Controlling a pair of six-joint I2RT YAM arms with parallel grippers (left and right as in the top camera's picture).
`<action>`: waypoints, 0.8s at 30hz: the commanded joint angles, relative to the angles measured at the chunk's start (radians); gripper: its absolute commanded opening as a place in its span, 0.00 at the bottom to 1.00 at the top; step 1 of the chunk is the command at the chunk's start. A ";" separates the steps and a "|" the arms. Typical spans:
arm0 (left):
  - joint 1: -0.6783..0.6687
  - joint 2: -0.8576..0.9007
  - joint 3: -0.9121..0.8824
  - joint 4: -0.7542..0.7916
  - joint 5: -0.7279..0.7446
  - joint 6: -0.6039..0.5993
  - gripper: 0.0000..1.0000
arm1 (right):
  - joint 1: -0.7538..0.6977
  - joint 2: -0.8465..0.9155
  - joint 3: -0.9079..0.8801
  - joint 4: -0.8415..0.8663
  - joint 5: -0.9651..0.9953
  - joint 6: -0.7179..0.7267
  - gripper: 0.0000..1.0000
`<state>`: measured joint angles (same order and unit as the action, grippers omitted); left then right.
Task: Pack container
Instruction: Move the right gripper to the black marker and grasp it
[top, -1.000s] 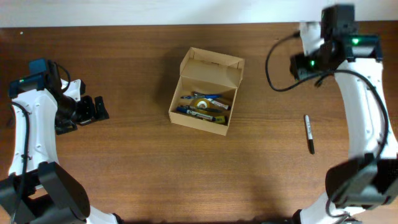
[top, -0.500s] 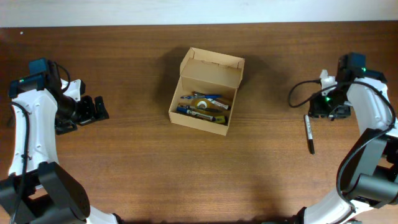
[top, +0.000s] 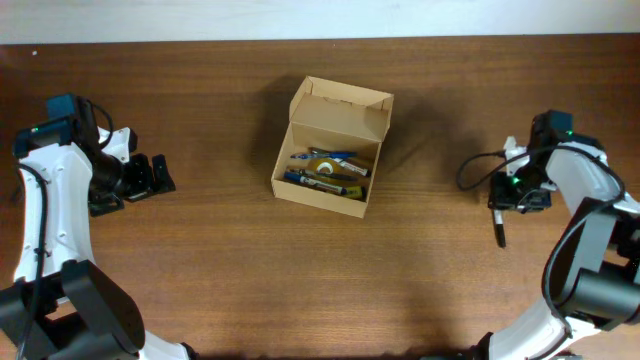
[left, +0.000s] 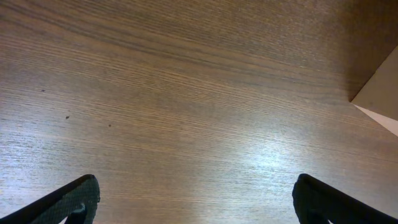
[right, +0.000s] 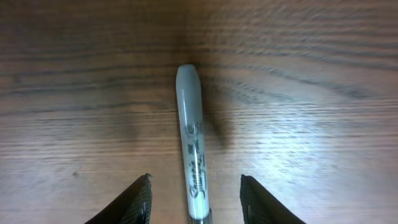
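Right now I see my right gripper spread astride the marker, not touching it; my left gripper gapes wide; the container sits mid-table, lid up, pens inside.

Your overhead view is evenly and fairly brightly lit from above. The dark brown wooden desk shows clean grain, and the open tan cardboard box throws only soft shadows to its left and right. Past the desk's far edge the picture is nearly washed out. Your left wrist camera gives a broad whitish sheen across the lower middle of the wood, darkening toward the upper right; the left pincer shows only as dark tips. On your right wrist camera the grey marker pen is sharp with a dim shadow at its right, and the grain there smears under glare.
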<state>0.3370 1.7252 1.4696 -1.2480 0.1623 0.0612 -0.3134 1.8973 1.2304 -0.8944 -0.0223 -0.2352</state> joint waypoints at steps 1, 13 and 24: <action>0.003 -0.019 -0.006 0.000 0.014 0.019 1.00 | 0.007 0.014 -0.019 0.021 0.016 0.008 0.45; 0.003 -0.019 -0.006 0.000 0.014 0.019 1.00 | 0.013 0.068 -0.021 0.039 0.058 0.005 0.35; 0.003 -0.019 -0.006 0.000 0.014 0.019 1.00 | 0.034 0.114 -0.021 0.047 0.056 0.009 0.04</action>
<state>0.3370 1.7252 1.4696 -1.2480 0.1619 0.0612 -0.2981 1.9499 1.2285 -0.8623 0.0273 -0.2348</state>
